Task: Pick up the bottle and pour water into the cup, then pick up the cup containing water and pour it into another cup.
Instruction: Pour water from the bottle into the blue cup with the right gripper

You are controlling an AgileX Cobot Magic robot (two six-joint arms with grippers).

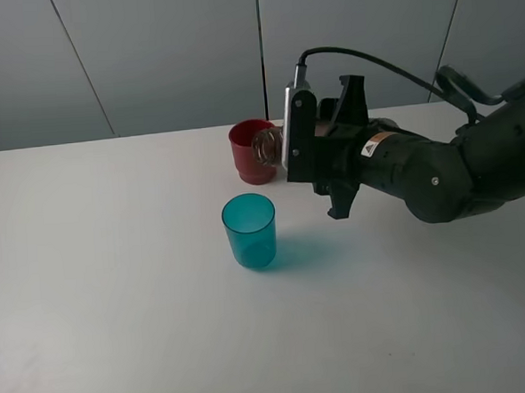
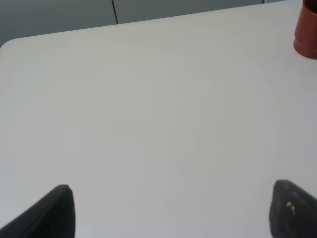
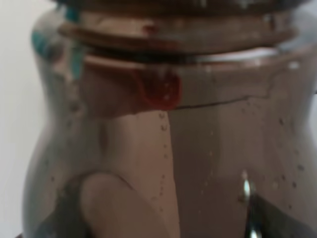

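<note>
The smoky grey-brown bottle [image 1: 266,145] is tipped on its side in my right gripper [image 1: 317,133], which is shut on it. Its open neck points left, in front of the dark-red cup [image 1: 245,155] and above and behind the teal see-through cup [image 1: 249,230]. The teal cup stands upright on the white table [image 1: 115,259]. In the right wrist view the bottle [image 3: 173,124] fills the picture, with droplets on its wall. My left gripper [image 2: 171,213] is open over bare table, and the red cup [image 2: 307,29] sits at the edge of its view. The left arm is out of the high view.
The right arm [image 1: 457,167] reaches in from the right, over the table's back right part. A grey panelled wall [image 1: 147,52] runs behind the table's far edge.
</note>
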